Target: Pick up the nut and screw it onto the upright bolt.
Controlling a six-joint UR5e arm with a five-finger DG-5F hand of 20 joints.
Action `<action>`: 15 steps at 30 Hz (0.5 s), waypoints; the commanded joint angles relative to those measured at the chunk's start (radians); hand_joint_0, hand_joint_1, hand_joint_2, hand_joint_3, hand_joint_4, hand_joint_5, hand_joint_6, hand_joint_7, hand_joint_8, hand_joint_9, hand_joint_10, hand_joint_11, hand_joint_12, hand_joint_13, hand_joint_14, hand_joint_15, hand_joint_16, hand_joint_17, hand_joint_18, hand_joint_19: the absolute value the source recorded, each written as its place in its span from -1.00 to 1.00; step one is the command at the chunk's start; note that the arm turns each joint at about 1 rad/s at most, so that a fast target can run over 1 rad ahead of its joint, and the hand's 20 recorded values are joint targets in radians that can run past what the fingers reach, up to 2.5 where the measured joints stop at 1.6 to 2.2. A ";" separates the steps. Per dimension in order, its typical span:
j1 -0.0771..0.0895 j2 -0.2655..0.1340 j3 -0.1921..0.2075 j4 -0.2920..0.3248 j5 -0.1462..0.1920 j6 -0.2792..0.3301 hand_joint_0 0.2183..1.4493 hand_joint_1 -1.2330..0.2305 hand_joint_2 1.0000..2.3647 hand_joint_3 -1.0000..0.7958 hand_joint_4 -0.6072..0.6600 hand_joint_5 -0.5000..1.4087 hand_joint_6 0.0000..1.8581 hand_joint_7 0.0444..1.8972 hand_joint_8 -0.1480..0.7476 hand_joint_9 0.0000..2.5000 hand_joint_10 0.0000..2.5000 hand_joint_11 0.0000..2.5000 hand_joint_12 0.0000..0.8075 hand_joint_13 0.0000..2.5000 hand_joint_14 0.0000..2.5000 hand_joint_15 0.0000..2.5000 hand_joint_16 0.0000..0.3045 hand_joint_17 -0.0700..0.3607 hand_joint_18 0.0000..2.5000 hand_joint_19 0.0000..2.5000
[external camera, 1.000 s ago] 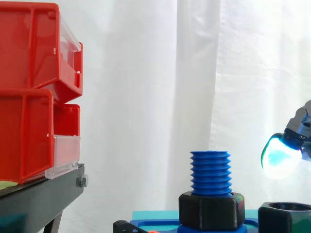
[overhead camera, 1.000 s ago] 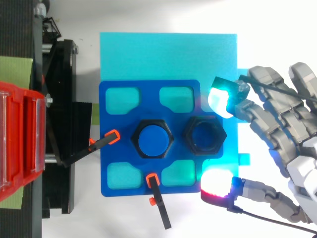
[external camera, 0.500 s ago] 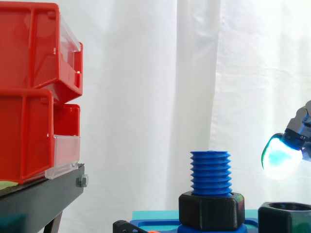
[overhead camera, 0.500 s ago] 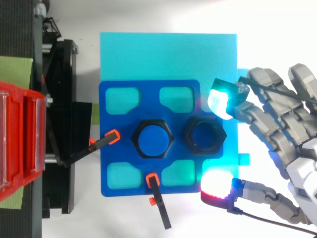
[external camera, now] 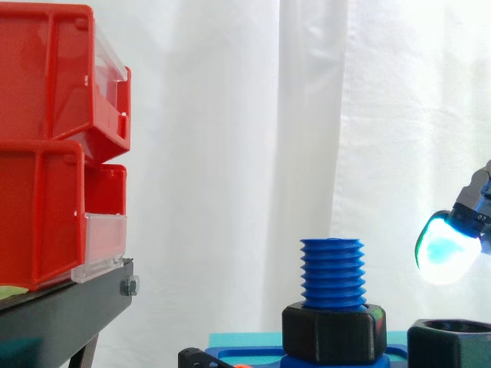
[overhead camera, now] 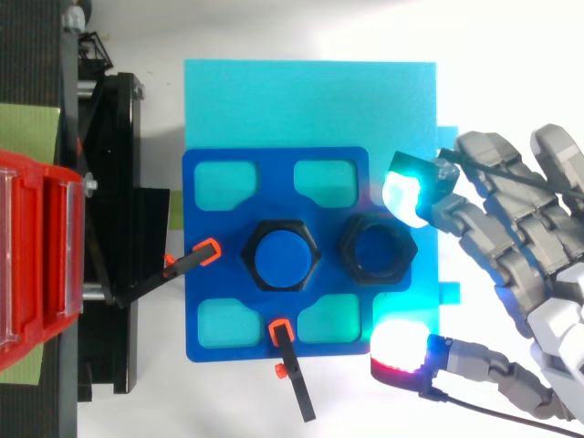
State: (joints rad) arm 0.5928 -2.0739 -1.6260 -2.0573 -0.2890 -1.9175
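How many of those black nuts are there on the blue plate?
2. One nut sits round the foot of the upright bolt; the loose nut lies beside it on the blue plate, on the hand's side.

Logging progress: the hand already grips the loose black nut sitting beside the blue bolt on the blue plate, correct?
No. The top view shows the hand open, its fingers clear of the loose black nut, gripping nothing. The nut does sit beside the blue bolt on the blue plate.
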 commanded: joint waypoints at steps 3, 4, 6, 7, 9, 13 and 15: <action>0.001 -0.002 0.000 0.002 0.001 -0.002 -0.80 -0.36 -1.00 -0.44 0.42 -0.73 -0.46 -0.29 0.07 -0.76 -1.00 -1.00 0.17 -0.75 -1.00 -1.00 -0.55 0.03 -0.83 -1.00; 0.001 -0.008 0.000 0.002 0.001 -0.002 -0.80 -0.36 -1.00 -0.44 0.42 -0.73 -0.46 -0.30 0.07 -0.76 -1.00 -1.00 0.18 -0.75 -1.00 -1.00 -0.55 0.03 -0.83 -1.00; 0.002 -0.021 0.014 -0.003 0.001 0.005 -0.80 -0.35 -1.00 -0.44 0.42 -0.73 -0.46 -0.29 0.07 -0.76 -1.00 -1.00 0.17 -0.75 -1.00 -1.00 -0.56 0.03 -0.83 -1.00; 0.002 -0.026 0.014 0.000 -0.002 0.011 -0.80 -0.35 -1.00 -0.44 0.42 -0.73 -0.46 -0.30 0.07 -0.76 -1.00 -1.00 0.18 -0.75 -1.00 -1.00 -0.56 0.03 -0.83 -1.00; 0.001 -0.032 0.021 -0.001 -0.002 0.014 -0.79 -0.34 -1.00 -0.44 0.42 -0.73 -0.46 -0.29 0.07 -0.76 -1.00 -1.00 0.17 -0.75 -1.00 -1.00 -0.56 0.03 -0.83 -1.00; -0.001 -0.031 0.023 -0.007 -0.002 0.017 -0.79 -0.34 -1.00 -0.44 0.42 -0.73 -0.46 -0.29 0.07 -0.76 -1.00 -1.00 0.17 -0.75 -1.00 -1.00 -0.56 0.03 -0.83 -1.00; -0.004 -0.031 0.023 -0.020 -0.006 0.017 -0.79 -0.33 -1.00 -0.44 0.42 -0.73 -0.46 -0.29 0.07 -0.76 -1.00 -1.00 0.17 -0.75 -1.00 -1.00 -0.56 0.03 -0.83 -1.00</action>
State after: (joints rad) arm 0.5916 -2.1043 -1.6042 -2.0665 -0.2921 -1.9017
